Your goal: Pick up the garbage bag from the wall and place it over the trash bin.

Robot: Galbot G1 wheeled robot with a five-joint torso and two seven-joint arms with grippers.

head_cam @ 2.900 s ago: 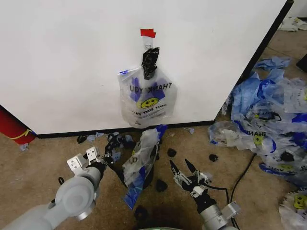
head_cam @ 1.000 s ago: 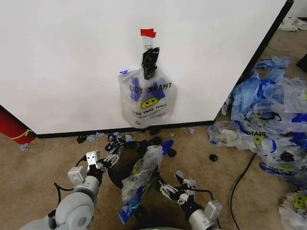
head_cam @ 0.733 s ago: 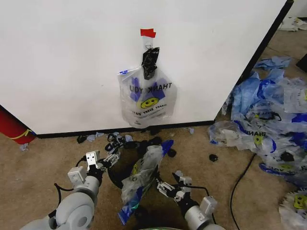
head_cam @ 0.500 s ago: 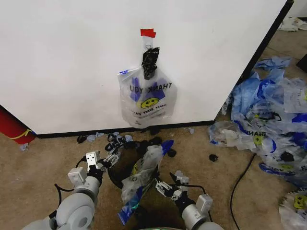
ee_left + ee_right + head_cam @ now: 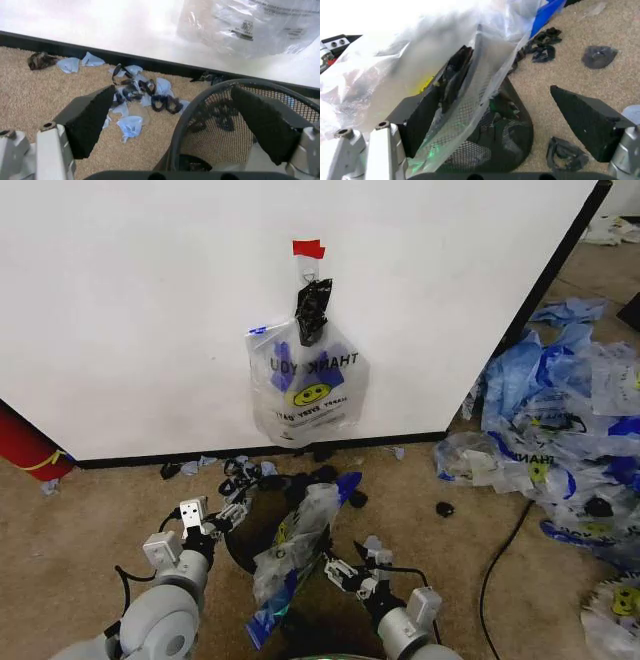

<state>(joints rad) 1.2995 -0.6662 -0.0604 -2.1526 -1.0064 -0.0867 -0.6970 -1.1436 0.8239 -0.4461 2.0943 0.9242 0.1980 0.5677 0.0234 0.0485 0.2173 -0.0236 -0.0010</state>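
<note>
Both grippers stood spread at the trash bin [image 5: 262, 532] rim.
The left gripper [image 5: 222, 515] straddled the mesh edge; the right gripper [image 5: 350, 565] was beside a draped bag [image 5: 296, 540]. The garbage bag [image 5: 308, 385], reading "THANK YOU", hung on the wall [image 5: 150, 310].

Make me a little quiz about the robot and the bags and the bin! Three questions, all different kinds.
1. True or false: a smiley garbage bag hangs on the wall.
2. What straddles the trash bin rim?
A. left gripper
B. a person's hand
C. the red cylinder
3. Fill in: the right gripper, fingers spread, sits at the bin, which has a second ____ draped across it.

Key: 1 true; 2 A; 3 bag
</note>
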